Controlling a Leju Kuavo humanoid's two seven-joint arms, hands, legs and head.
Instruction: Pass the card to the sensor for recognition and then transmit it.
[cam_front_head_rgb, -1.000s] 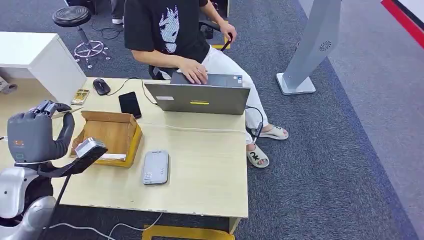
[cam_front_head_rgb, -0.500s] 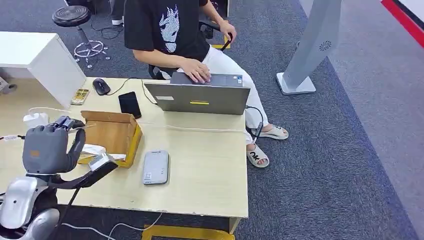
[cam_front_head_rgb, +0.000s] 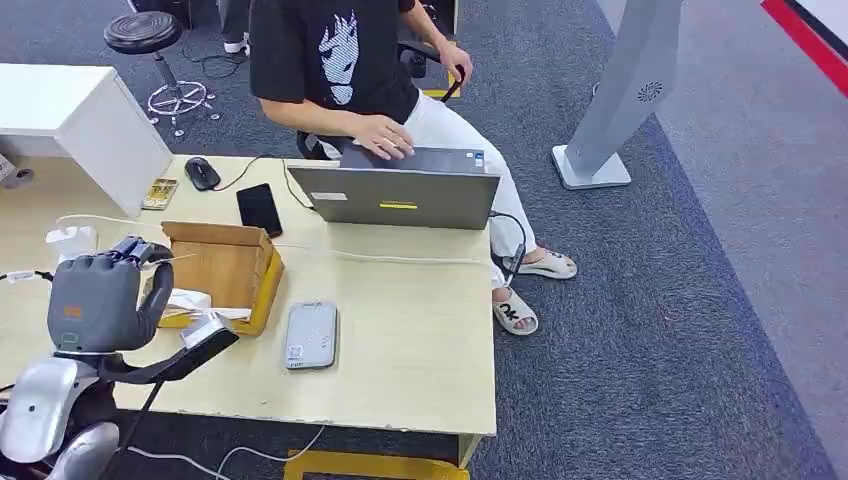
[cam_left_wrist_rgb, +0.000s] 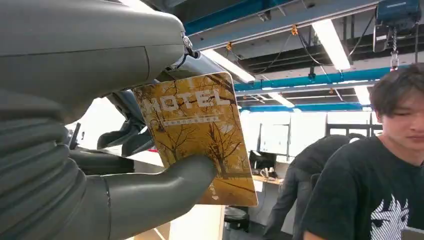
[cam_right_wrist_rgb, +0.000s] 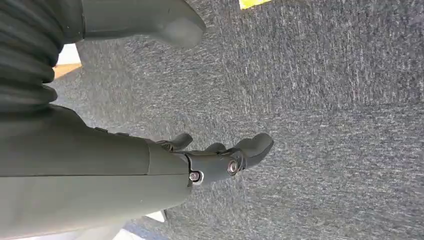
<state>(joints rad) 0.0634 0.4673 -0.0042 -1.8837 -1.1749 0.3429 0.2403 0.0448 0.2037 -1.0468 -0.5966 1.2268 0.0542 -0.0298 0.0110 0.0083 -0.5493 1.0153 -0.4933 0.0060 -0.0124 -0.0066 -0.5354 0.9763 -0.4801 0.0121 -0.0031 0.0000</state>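
Observation:
My left hand (cam_front_head_rgb: 103, 296) is raised over the table's left side, beside the cardboard box (cam_front_head_rgb: 225, 262). It pinches a yellow hotel card (cam_left_wrist_rgb: 197, 136) between thumb and fingers, held upright and facing the wrist camera. The grey flat sensor (cam_front_head_rgb: 312, 335) lies on the table to the right of the box, a good way from the hand. In the right wrist view, my right hand (cam_right_wrist_rgb: 220, 160) hangs over the carpet with its fingers apart and holds nothing.
A person sits at the far side with a hand on a grey laptop (cam_front_head_rgb: 398, 195). A black phone (cam_front_head_rgb: 260, 209), a mouse (cam_front_head_rgb: 202, 172) and a white charger (cam_front_head_rgb: 70, 240) lie on the table (cam_front_head_rgb: 420, 340). A black arm with a small device (cam_front_head_rgb: 195, 345) juts out beside my left hand.
My left hand with the card has moved down and a little right in the head view, uncovering the white charger; it has barely moved over the last half second.

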